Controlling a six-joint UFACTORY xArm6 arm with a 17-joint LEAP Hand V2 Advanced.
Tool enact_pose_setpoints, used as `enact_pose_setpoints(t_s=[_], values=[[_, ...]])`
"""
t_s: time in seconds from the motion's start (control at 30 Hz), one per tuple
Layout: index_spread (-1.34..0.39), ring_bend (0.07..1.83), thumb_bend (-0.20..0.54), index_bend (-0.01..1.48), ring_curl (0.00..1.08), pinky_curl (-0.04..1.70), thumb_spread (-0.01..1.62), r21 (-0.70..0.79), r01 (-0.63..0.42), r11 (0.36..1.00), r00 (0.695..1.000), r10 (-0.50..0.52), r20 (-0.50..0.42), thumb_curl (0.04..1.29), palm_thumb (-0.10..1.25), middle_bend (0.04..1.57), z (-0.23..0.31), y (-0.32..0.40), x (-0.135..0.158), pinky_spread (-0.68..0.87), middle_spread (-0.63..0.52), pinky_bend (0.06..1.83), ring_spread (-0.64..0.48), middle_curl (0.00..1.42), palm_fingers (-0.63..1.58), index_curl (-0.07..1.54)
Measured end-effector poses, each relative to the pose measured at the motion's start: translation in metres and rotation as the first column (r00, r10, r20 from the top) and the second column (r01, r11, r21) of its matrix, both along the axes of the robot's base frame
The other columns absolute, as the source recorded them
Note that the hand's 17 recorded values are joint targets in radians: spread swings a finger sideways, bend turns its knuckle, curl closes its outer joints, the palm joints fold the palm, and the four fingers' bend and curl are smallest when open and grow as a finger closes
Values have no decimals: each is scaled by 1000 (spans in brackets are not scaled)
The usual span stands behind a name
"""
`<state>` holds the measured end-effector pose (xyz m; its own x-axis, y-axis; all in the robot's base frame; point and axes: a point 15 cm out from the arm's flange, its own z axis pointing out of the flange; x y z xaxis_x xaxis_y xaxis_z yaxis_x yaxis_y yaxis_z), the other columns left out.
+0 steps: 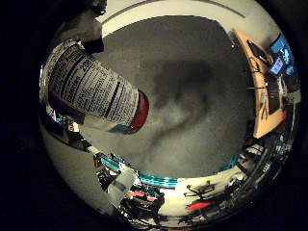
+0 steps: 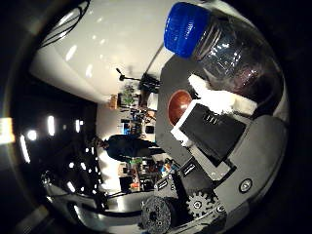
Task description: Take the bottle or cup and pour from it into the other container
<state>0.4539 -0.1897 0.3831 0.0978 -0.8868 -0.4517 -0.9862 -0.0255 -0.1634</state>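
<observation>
Bottle [image 2: 229,53] with blue cap [image 2: 186,28] sits clamped in the robot hand [image 2: 214,131], fingers curled round it, above the grey worktop [image 1: 192,86] and a brown bowl [image 2: 179,106].

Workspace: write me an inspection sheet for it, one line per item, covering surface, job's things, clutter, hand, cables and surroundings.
Surface: grey tabletop, with soft shadows across its middle.
Job's things: bottle with a printed label and a blue cap, dark liquid inside, close against the palm; a reddish-brown bowl stands on the tabletop, apart from the bottle.
Clutter: nothing seen on the tabletop.
Hand: right hand appears closed round the bottle, with a white fingertip against its side.
Cables: nothing seen on the tabletop.
Surroundings: an orange desk with lit screens beyond the tabletop; room furniture farther off, too small to tell.
</observation>
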Motion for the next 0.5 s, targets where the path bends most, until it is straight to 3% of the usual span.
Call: enact_pose_setpoints(t_s=[0.23,0.5], values=[[-203,1331,-18,1192,833,807,134,-214,-89,973,993,70,-95,936,1149,1393,13,64,10,-220,-104,1289,-240,760,1089,878],[-203,1315,-20,1190,853,865,121,-445,-218,869,973,157,-169,931,1142,1403,17,143,23,-240,-103,1244,-245,759,1094,876]])
